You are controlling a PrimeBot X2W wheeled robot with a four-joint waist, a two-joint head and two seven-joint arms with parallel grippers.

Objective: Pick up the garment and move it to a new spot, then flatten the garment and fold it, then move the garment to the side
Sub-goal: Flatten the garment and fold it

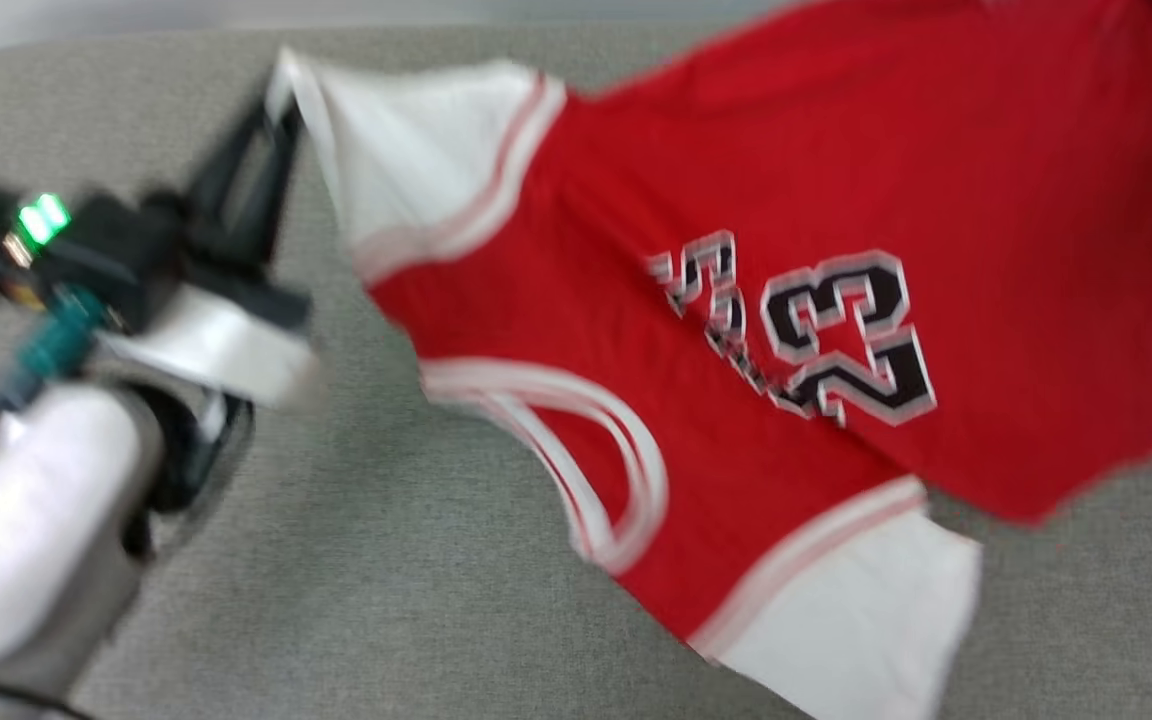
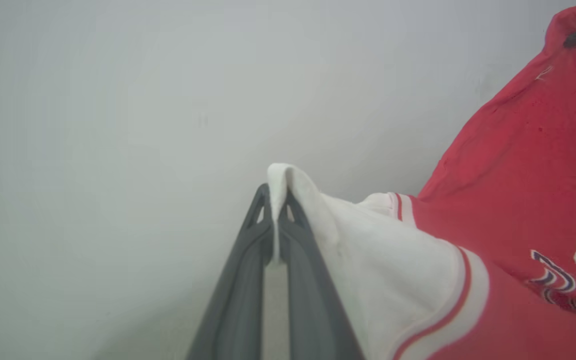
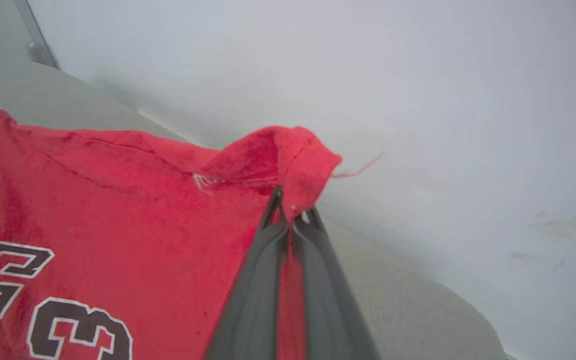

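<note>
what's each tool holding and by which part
Both hold the garment: the left tool pinches a white sleeve's edge, the right tool a red corner.

The garment is red with white sleeves, striped trim and black white-outlined numerals.

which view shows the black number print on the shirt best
The head view: the whole black number print shows on the red garment, though blurred. The left wrist view catches a slice at its right edge; the right wrist view shows it sharper but cut off at its lower left.
</note>
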